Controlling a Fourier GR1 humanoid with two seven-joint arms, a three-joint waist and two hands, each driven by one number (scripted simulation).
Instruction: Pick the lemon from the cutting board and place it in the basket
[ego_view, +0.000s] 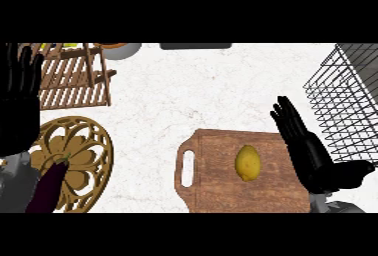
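Note:
A yellow lemon (248, 162) lies on the wooden cutting board (221, 190) at the lower middle of the head view. My right hand (306, 147) hangs just right of the lemon over the board's right edge, fingers straight and open, apart from the fruit. The black wire basket (347, 100) stands at the right edge, beyond the right hand. At the left edge my left hand (18, 100) rests open with fingers up.
A round wooden trivet (77, 160) lies at lower left with a dark purple eggplant (50, 187) across it. A wooden slatted rack (74, 75) stands at upper left, a bowl (122, 49) and a dark flat object (196, 46) along the far edge.

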